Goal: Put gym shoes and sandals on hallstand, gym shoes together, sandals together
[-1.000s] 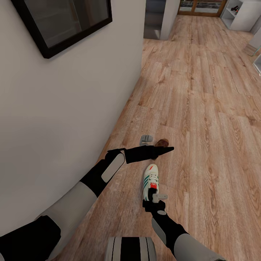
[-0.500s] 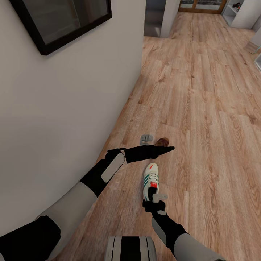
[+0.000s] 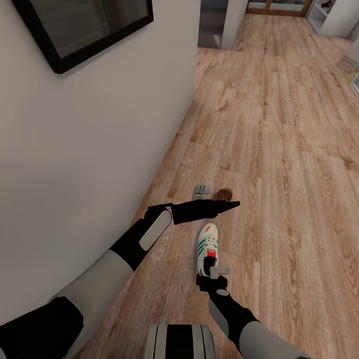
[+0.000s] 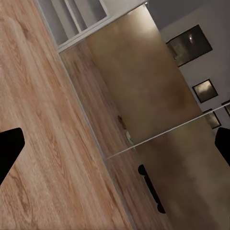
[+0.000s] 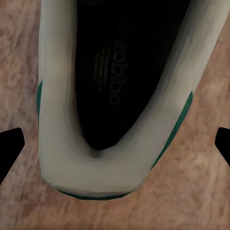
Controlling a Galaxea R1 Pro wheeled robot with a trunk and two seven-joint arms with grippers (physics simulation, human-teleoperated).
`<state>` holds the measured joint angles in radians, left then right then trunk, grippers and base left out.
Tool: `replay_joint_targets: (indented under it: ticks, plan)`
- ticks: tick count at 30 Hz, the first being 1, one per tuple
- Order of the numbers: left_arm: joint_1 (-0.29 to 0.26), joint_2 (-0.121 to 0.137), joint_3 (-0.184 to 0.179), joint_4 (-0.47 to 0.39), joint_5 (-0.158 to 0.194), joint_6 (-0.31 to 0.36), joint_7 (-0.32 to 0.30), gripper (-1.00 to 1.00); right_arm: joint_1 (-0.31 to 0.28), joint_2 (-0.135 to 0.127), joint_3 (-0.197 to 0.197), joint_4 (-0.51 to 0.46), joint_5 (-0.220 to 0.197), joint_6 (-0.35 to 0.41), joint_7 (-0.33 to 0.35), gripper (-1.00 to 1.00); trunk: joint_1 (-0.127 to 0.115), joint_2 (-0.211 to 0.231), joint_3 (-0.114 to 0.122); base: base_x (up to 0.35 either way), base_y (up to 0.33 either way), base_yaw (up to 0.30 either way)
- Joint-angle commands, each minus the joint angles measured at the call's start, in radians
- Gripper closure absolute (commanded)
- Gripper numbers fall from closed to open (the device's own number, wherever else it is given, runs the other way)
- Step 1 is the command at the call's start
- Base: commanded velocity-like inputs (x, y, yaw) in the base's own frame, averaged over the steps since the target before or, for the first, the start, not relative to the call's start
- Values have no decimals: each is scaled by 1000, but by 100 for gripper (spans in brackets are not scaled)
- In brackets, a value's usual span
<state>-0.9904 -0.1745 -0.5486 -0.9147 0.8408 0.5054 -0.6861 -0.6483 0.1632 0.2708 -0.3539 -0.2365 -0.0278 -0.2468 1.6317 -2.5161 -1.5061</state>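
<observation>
One white gym shoe [image 3: 207, 240] with green stripes lies on the corridor floor [image 3: 289, 164], toe pointing away. My right gripper [image 3: 204, 273] hangs open right over its heel. In the right wrist view the heel and dark inside of the gym shoe [image 5: 115, 96] sit between the spread fingertips [image 5: 9, 146], untouched. A brown sandal [image 3: 225, 192] lies just beyond my left gripper [image 3: 230, 204], partly hidden by it. The left gripper [image 4: 115, 143] is open and empty, pointing level along the floor. I cannot tell which of the distant pale units is the hallstand.
A white wall [image 3: 89, 129] with a black-framed picture [image 3: 85, 27] runs close along the left. A pale shelf unit [image 3: 339, 20] stands far off at the right, and a grey doorway post [image 3: 234, 22] near the wall's corner. The left wrist view faces the wooden floor and large mirror-like panels.
The whole head view has shifted a little, so the camera moved. Both arms, the gym shoe and the sandal keep their places.
</observation>
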Motion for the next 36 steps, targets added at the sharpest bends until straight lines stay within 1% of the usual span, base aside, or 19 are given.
replay_joint_targets:
  ticks: [1, 22, 23, 36]
  plan:
    - [-1, 0, 0, 0, 9, 8, 0, -100, -1, -1, 8, 0, -11, -3, -6, -100, 0, 0, -1, 0, 0, 0]
    - [-1, 0, 3, 2, 8, 8, 2, -100, -1, -1, 8, 1, -11, -3, -6, -100, 0, 0, -1, 24, 0, 0]
    - [-1, 0, 4, 2, 8, 8, 2, -100, -1, -1, 8, 0, -11, -3, -6, 100, 0, 0, -1, 0, 0, 0]
    - [-1, 0, 5, 2, 8, 8, 2, -100, -1, -1, 7, 1, -11, -3, -6, 100, 0, 0, -1, 0, 0, 0]
